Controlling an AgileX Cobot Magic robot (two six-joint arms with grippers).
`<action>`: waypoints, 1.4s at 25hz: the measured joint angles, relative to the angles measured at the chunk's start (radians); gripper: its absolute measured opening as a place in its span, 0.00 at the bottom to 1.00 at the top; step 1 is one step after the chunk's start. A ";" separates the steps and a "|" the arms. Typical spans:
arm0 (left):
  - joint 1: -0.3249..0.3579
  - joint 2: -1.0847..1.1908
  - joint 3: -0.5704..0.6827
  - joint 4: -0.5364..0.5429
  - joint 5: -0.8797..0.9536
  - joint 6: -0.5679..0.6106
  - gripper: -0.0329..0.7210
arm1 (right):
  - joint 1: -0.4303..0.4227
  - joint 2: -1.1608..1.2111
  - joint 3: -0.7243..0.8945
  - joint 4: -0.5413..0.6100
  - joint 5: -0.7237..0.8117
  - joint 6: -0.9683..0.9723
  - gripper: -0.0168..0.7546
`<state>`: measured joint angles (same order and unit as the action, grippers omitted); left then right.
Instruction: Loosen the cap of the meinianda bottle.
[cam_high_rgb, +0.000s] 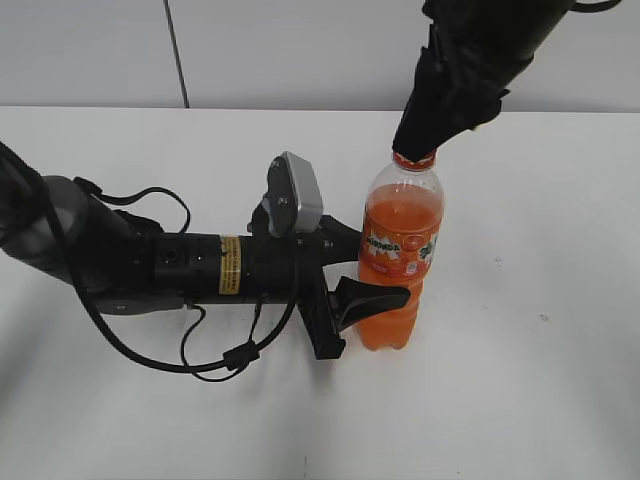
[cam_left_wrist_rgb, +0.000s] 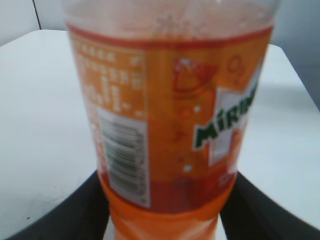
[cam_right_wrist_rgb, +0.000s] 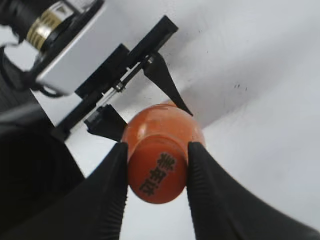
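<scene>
1 meinianda bottle (cam_high_rgb: 400, 262), 1 cap (cam_right_wrist_rgb: 157, 172), 2 grippers: left gripper (cam_high_rgb: 372, 265), right gripper (cam_right_wrist_rgb: 156, 172).

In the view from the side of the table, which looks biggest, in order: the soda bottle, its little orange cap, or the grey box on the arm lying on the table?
1. The meinianda bottle, clearly the largest.
2. The grey box.
3. The cap, smallest, though the right gripper hides most of it.

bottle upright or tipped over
Upright: the bottle stands on the table, left gripper around its body, right gripper pinching the cap.
</scene>
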<state>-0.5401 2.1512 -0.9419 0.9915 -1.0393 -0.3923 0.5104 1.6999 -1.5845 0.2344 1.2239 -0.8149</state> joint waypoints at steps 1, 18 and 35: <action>0.000 0.000 0.000 0.000 0.000 0.000 0.58 | 0.001 0.000 -0.001 -0.003 0.001 -0.140 0.37; 0.000 0.000 0.000 0.003 0.000 0.000 0.58 | 0.001 -0.084 0.001 0.047 0.001 -0.133 0.73; 0.000 0.000 0.000 0.007 -0.001 0.001 0.58 | 0.001 0.005 0.002 0.010 0.001 0.738 0.64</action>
<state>-0.5396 2.1512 -0.9419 0.9988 -1.0402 -0.3914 0.5116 1.7048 -1.5827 0.2443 1.2248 -0.0769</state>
